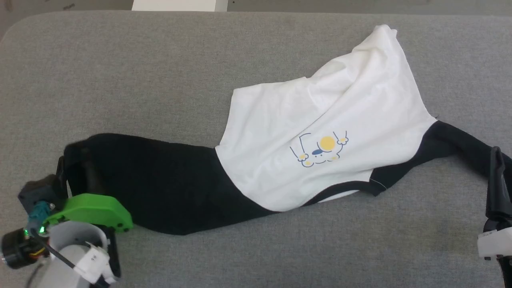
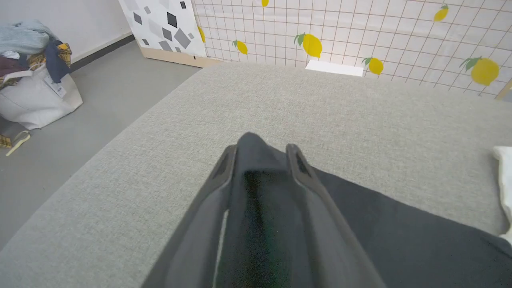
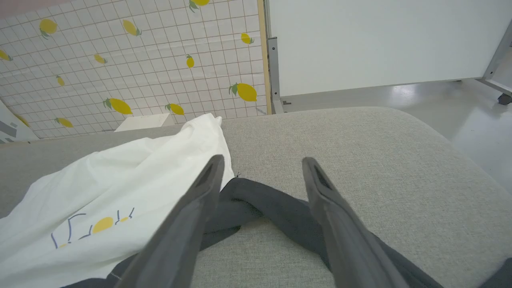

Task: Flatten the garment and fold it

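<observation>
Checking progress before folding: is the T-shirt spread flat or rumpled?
Rumpled: the T-shirt lies creased and bunched, its black sleeves stretched outward, one between the left gripper's opening fingers.

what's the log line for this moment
garment: crumpled, unfolded | left jaws: opening around one black sleeve | right jaws: open over other sleeve

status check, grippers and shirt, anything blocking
Left gripper opening around garment, black sleeve end. Right gripper open, fingers astride the other sleeve. White body rumpled, not flat, nothing folded. No obstruction seen around it.
</observation>
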Controlling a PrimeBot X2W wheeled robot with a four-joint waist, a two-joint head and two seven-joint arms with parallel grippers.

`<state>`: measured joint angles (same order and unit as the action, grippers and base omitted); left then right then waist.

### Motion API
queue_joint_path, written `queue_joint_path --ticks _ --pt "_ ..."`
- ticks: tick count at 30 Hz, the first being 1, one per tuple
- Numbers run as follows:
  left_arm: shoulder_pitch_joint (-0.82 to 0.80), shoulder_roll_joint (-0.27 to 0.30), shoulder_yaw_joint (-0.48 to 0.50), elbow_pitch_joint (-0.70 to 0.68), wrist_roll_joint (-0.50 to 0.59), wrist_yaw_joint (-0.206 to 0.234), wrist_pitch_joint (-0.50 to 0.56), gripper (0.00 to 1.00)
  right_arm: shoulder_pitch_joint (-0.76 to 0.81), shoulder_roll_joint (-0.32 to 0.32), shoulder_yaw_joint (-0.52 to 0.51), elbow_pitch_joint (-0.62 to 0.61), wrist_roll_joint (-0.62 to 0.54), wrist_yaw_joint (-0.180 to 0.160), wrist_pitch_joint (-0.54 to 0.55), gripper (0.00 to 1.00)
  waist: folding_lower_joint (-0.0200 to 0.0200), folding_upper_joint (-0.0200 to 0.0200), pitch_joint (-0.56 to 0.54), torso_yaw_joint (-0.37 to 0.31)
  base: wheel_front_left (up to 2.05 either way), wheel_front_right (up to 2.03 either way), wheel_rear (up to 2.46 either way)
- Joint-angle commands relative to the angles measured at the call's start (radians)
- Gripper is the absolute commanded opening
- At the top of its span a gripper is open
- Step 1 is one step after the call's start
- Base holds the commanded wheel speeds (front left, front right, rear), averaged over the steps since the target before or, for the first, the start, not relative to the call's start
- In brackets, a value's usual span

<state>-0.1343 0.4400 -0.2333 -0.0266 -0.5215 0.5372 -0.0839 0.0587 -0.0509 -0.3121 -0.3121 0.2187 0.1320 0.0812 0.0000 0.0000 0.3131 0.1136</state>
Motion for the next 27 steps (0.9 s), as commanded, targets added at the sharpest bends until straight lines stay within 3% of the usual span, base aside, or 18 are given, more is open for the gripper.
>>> queue_joint_path --ticks 1,7,11,16,21,27 --pt "0.002 -0.021 0.006 0.005 -0.016 -0.013 -0.031 1.00 -0.006 0.001 0.003 -0.006 -0.005 -0.001 0.003 1.00 0.0000 0.0000 -0.002 0.000 0.00 0.00 0.00" --pt "-0.013 -0.055 0.021 -0.097 -0.002 -0.083 -0.159 1.00 0.002 0.001 0.003 0.006 0.001 -0.001 0.002 1.00 0.0000 0.0000 -0.029 0.003 0.00 0.00 0.00" --pt "-0.007 -0.075 0.016 -0.251 0.086 -0.138 -0.177 1.00 0.004 0.001 0.007 0.014 0.004 -0.001 -0.002 1.00 0.0000 0.0000 -0.045 0.000 0.00 0.00 0.00" --pt "0.058 -0.161 0.007 -0.402 0.220 -0.200 -0.177 1.00 0.013 0.001 0.025 0.022 0.015 -0.001 -0.010 1.00 0.0000 0.0000 -0.058 -0.016 0.00 0.00 0.00" --pt "0.160 -0.259 0.001 -0.402 0.287 -0.271 -0.178 1.00 0.029 0.001 0.037 0.000 0.019 -0.001 -0.004 1.00 0.0000 0.0000 -0.057 -0.020 0.00 0.00 0.00" --pt "0.169 -0.304 0.015 -0.383 0.344 -0.329 -0.178 1.00 -0.048 -0.006 0.116 -0.080 -0.001 -0.001 0.083 1.00 0.0000 0.0000 -0.025 -0.007 0.00 0.00 0.00"
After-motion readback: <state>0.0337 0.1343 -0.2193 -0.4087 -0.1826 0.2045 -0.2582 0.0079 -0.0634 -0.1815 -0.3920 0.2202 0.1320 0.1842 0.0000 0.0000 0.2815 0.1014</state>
